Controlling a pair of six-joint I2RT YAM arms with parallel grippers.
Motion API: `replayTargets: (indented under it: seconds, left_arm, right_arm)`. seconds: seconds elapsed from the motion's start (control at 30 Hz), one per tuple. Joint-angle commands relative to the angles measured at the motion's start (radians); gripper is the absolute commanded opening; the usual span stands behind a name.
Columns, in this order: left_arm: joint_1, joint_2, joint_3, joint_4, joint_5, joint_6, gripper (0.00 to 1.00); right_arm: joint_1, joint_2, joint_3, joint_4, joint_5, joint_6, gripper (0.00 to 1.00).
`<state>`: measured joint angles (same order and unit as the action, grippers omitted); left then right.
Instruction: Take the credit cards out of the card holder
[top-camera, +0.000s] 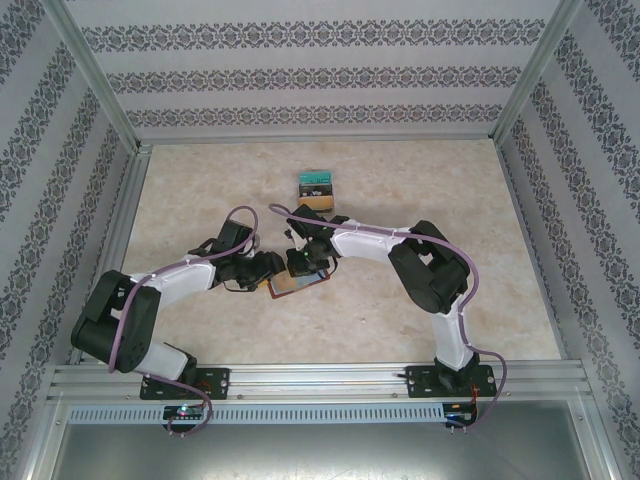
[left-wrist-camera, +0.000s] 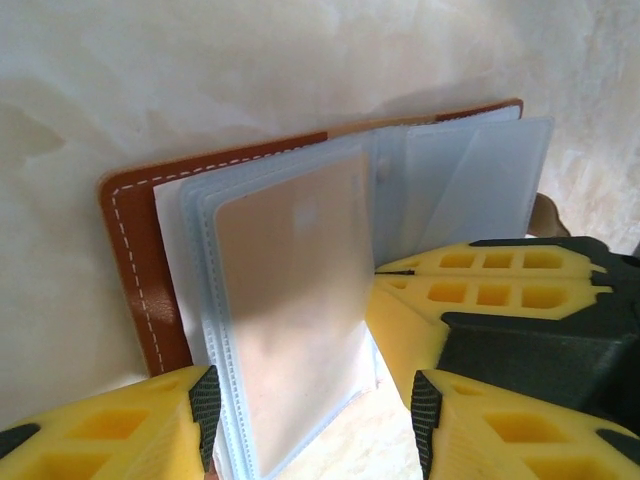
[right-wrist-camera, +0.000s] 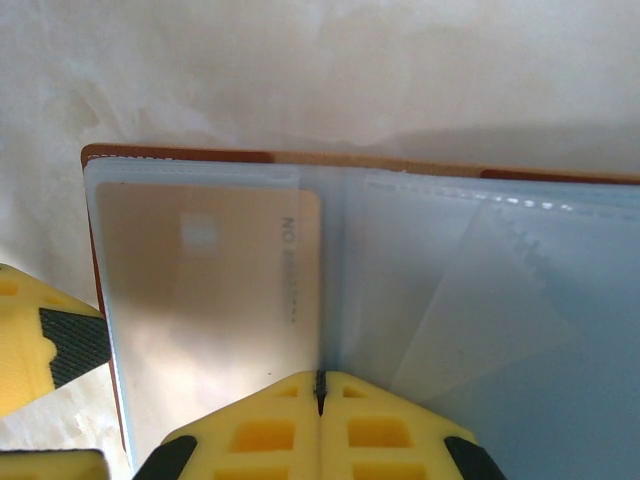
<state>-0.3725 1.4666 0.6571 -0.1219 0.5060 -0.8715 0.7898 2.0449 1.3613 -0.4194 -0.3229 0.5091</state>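
The brown leather card holder (top-camera: 291, 285) (left-wrist-camera: 135, 260) (right-wrist-camera: 180, 155) lies open on the table with its blue-grey sleeve pages fanned up. A tan credit card (left-wrist-camera: 290, 290) (right-wrist-camera: 200, 270) sits inside the front sleeve page. My left gripper (left-wrist-camera: 310, 400) (top-camera: 270, 268) is open, with that page and its card between the pads; the left pad touches the page's edge. My right gripper (right-wrist-camera: 320, 385) (top-camera: 300, 262) is shut on the sleeve pages at the fold beside the card. Its yellow fingers (left-wrist-camera: 470, 290) show in the left wrist view.
A small stepped stack with a teal top (top-camera: 315, 186) stands behind the grippers toward the back of the table. A yellow finger of the left gripper (right-wrist-camera: 45, 340) shows at the left in the right wrist view. Patterned walls enclose the pale tabletop (top-camera: 200, 200).
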Motion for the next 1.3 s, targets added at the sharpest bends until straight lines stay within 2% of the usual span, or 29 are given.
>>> replayTargets:
  seconds: [0.0,0.7,0.9,1.03,1.27]
  left_arm:
    - [-0.011,0.012,0.024,0.021,0.014,0.015,0.56]
    - [-0.028,-0.015,0.024,0.135,0.084,-0.023,0.55]
    - [-0.029,0.009,0.031,0.179,0.102,-0.045,0.55]
    - [-0.038,0.030,0.050,0.190,0.108,-0.050,0.55]
    - [-0.066,0.089,0.110,0.201,0.112,-0.051,0.55]
  right_arm:
    - [0.012,0.041,-0.004,-0.042,0.018,-0.006,0.00]
    - [0.006,0.030,-0.015,-0.024,0.012,0.011,0.00]
    - [-0.025,-0.057,-0.065,0.040,0.042,0.064,0.02]
    - [-0.064,-0.158,-0.151,0.118,0.075,0.127,0.07]
    - [-0.131,-0.308,-0.300,0.178,0.153,0.194,0.10]
